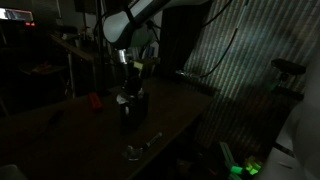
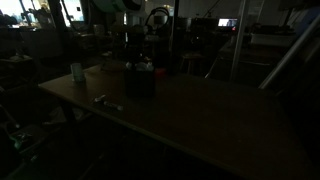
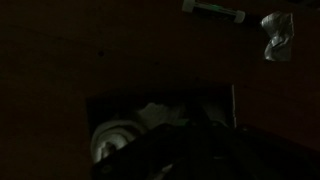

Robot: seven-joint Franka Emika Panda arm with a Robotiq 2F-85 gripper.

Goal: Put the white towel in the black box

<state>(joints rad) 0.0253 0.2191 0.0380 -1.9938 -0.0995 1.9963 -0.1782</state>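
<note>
Towel (image 3: 118, 135): pale, soft, rumpled cloth; lies inside the box, lower centre of the wrist view.
Box (image 1: 132, 112): black, straight-sided, open-topped; stands mid-frame on the surface.
Surface (image 2: 200, 120): flat, dark, smooth top.
Gripper (image 1: 131, 80): just above the box; jaws pressed together; too dark to tell whether they touch the towel.
Scrap (image 3: 278, 35): crumpled, shiny; upper right of the wrist view.

- Dim room: the arm (image 1: 138, 22) shows white, rounded, glossy shells, well above the tool.
- Dark bands break the white casing at the joints.
- Just above the gripper (image 1: 129, 80), the wrist carries a pale block with a small yellowish patch.
- The gripper itself is black, its detail lost in shadow.
</note>
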